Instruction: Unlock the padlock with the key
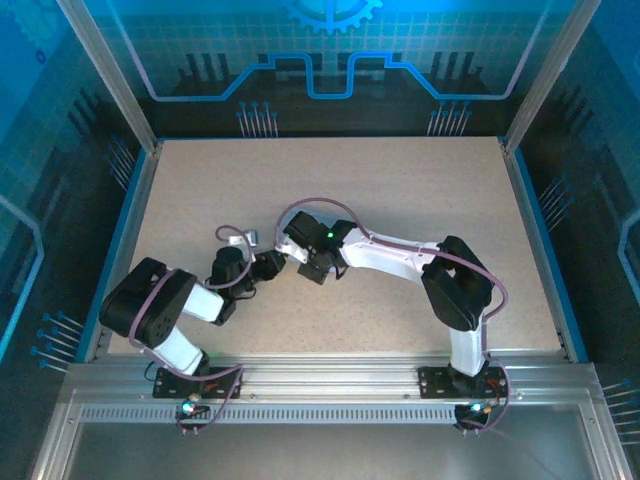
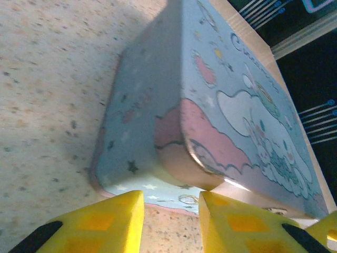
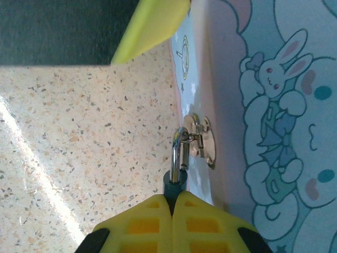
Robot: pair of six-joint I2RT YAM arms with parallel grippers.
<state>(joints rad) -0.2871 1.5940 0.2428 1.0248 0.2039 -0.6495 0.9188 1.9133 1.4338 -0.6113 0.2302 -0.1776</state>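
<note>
Toward the near left of the worktop (image 3: 79, 132), the left fingers (image 2: 124, 224) are part open and still moving at a corner of the tin (image 2: 158, 121), not yet clamping it. Just beyond, nearer the middle, the right fingers (image 3: 152, 226) are pressing tight together and reaching leftward along the tin's side. The padlock (image 3: 174, 185) is sitting right at their tips, its dark-blue body poking out from between them. Its shackle (image 3: 178, 150) is running straight on into the hasp (image 3: 200, 142) on the tin's wall and is looking closed. So the padlock's long axis is lying in line with the right fingers, probably keyhole end toward them, and the right arm is the one placed to work it. Whether the key is being pinched between those clenched fingers I cannot tell. If it is, the coming move is likely turning on a roll of the right wrist about that shared axis, with the left fingers bracing the tin.
</note>
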